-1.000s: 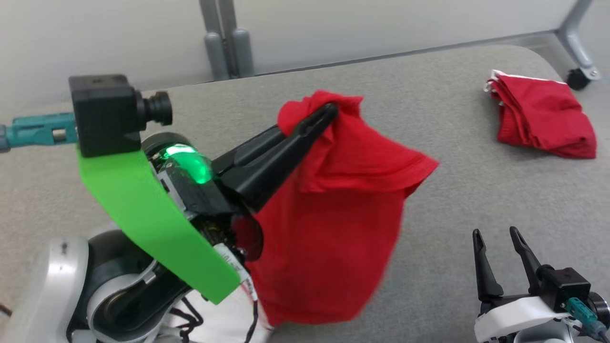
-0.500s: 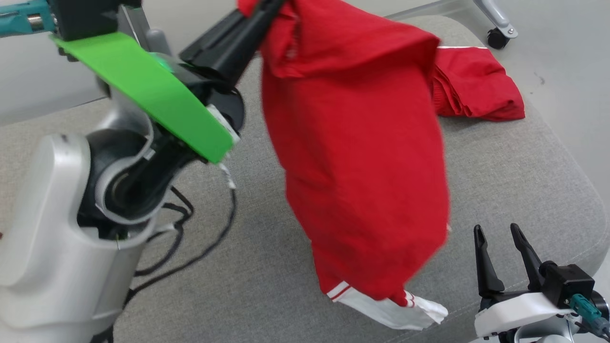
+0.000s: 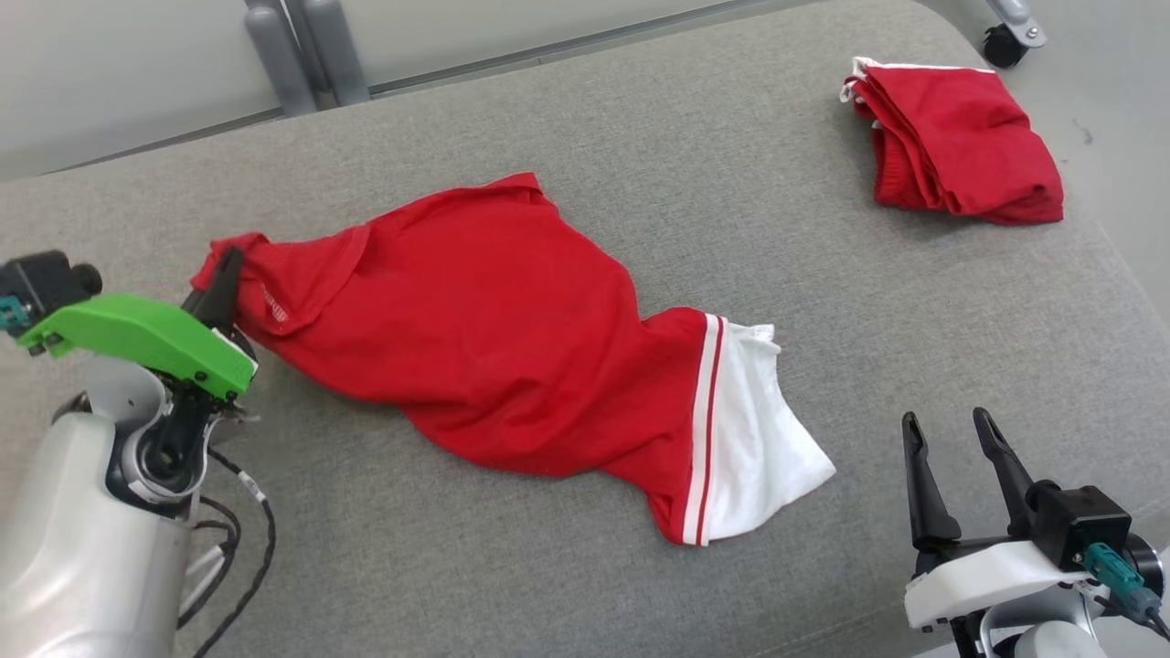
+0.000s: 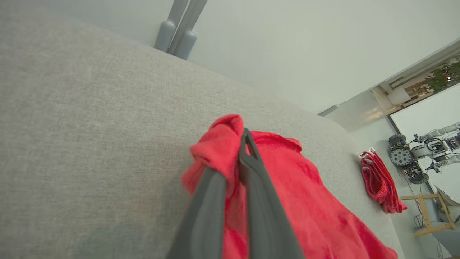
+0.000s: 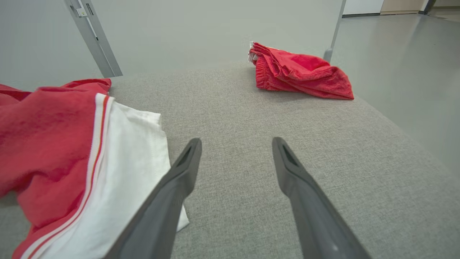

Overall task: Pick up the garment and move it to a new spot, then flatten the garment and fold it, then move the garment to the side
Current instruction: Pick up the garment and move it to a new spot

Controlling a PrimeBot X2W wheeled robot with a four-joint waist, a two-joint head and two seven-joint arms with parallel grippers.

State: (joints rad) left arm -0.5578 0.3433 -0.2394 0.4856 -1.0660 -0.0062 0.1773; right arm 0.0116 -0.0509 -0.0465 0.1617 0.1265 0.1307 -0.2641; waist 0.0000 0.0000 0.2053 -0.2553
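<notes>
Red with a white hem, the garment point(image 3: 512, 347) is now lying stretched across the grey surface point(image 3: 640, 119), no longer hanging in the air as it was moments ago. The left tool point(image 3: 226, 267) is still clamping its bunched corner at the left end, while the right tool point(image 3: 951, 429) is waiting open and empty near the white hem. The relocation seems to be finishing; flattening is coming next.
</notes>
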